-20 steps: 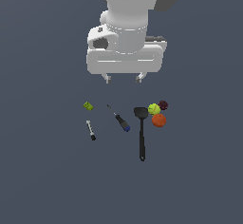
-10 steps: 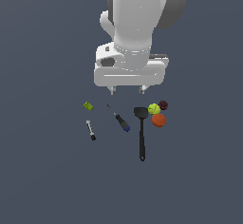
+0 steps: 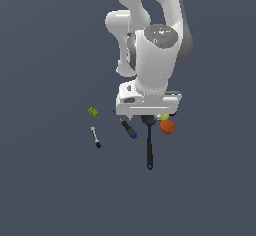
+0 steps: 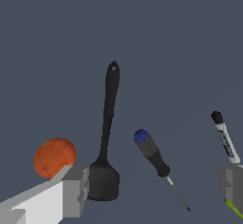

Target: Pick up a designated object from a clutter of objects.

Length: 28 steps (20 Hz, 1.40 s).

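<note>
Dark grey tabletop carries the black spatula (image 4: 107, 137), lying just beside the orange ball (image 4: 54, 156). Spread wide, the empty hand (image 4: 152, 190) straddles its blade. It looks light and rigid; the thin handle seems the best grip.

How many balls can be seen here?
2. An orange ball lies just to the exterior view's right of the spatula; a yellow-green ball peeks out just above it, under the gripper. More may be hidden behind the gripper.
</note>
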{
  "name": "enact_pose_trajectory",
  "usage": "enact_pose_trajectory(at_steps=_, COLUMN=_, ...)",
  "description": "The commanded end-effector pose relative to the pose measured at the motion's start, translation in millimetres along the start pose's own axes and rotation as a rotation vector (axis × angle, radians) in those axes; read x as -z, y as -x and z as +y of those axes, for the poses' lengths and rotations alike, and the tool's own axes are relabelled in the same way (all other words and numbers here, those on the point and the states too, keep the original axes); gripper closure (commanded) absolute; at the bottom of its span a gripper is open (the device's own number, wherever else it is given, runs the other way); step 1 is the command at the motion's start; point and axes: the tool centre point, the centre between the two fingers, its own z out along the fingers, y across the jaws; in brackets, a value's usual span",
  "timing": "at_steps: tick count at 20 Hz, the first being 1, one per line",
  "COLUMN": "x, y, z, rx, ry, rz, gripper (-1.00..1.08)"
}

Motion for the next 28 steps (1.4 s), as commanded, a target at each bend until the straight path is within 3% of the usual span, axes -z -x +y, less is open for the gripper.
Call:
enact_pose_trajectory(at_steps=1, x=-31, y=0, z=-13, rx=-0.01, ry=-0.004, rz=-0.002, gripper=-0.92)
enact_pose_trajectory(at_steps=12, x=-123, y=13, z=-52, rx=-0.044, ry=-0.021, rz=-0.009, gripper=-0.92)
enact_pose_trajectory(at_steps=28, x=-157, y=19, z=-60, rx=-0.05, ry=-0.025, rz=-0.013, gripper=-0.92)
